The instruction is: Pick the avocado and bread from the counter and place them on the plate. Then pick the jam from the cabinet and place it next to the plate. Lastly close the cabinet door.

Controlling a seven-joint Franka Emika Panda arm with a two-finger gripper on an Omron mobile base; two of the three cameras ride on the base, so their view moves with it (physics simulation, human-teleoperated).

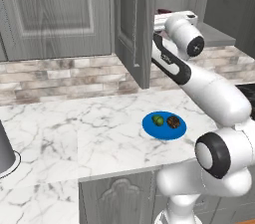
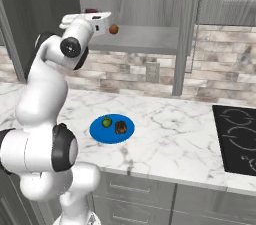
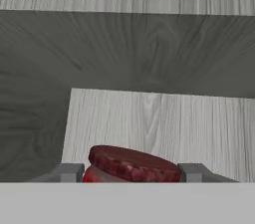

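jam (image 3: 132,165) cut off below lid, jaws flanking it, contact unclear, mostly hidden behind arm in base views

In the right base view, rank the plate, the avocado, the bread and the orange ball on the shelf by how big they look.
1. Plate, by far the widest.
2. Bread and avocado, which look about alike, so I won't rank them against each other.
3. Orange ball looks slightly smaller, but it sits farther from the camera, so that is unsure.

We see a black cooktop (image 2: 239,141) set flush at the right end of the worktop. A wall outlet (image 2: 152,72) sits in the stone-tile backsplash (image 1: 60,76). We note an orange-brown ball (image 2: 114,29) on the shelf and a grey cylindrical vessel (image 1: 5,151) at far left.
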